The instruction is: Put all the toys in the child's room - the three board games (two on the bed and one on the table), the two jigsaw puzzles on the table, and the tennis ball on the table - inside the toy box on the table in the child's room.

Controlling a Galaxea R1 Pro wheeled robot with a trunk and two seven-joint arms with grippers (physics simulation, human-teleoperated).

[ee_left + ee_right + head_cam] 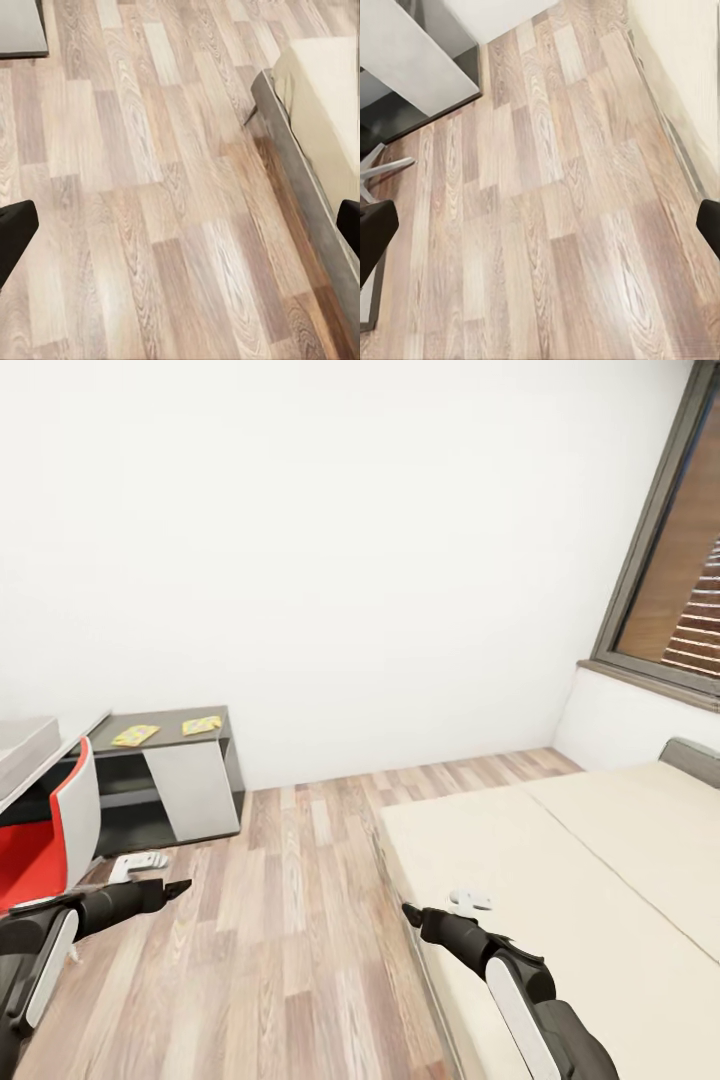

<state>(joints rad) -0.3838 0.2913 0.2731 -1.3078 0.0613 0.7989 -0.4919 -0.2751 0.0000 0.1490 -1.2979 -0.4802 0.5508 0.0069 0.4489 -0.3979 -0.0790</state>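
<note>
Over on the far left, the lower dark section of the table has the two jigsaw puzzles lying flat on it, one near the other, and that's all the toys I can spot right now. No ball or game boxes showing from here, just part of a pale box, likely the toy box, on the table at the left edge, and the stretch of bed on the right looks bare. Both arms are just held out low over the wood floor: left gripper empty with its fingers spread wide going by the wrist view, and right gripper the same, wide apart and holding nothing. So I'd say this is a travel or search step, nothing picked up yet. Next move probably means turning toward the table, past the red chair, and getting close enough to reach those puzzles.
</note>
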